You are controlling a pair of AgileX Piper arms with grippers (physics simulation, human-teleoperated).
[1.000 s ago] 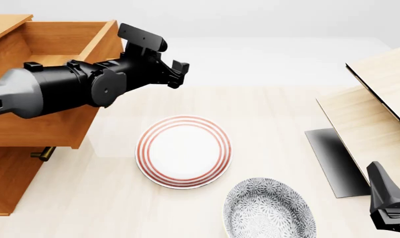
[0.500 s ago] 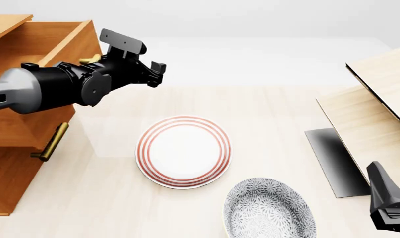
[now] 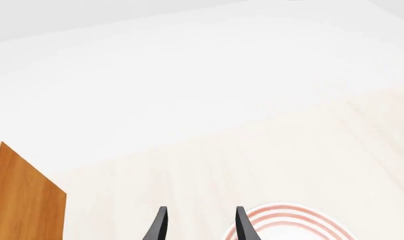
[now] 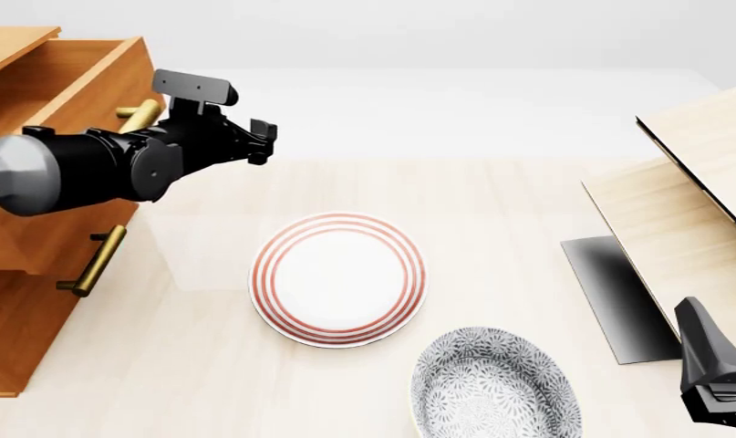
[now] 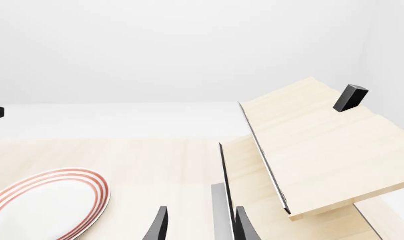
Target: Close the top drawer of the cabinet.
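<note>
The cabinet (image 4: 15, 347) sits far left on the surface; its top drawer (image 4: 69, 100) juts out partway, so more pushing looks needed. Left pincer (image 4: 261, 141), slightly parted and empty, hovers beside its handle (image 4: 137, 113).

You see the right gripper (image 5: 199, 225) with its two dark fingertips (image 5: 159, 224) set apart, nothing between them. Beyond them stands the pale wood structure (image 5: 322, 145), a small black block (image 5: 351, 97) near its far edge. The red-ringed plate (image 5: 45, 205) lies well apart from that structure.
</note>
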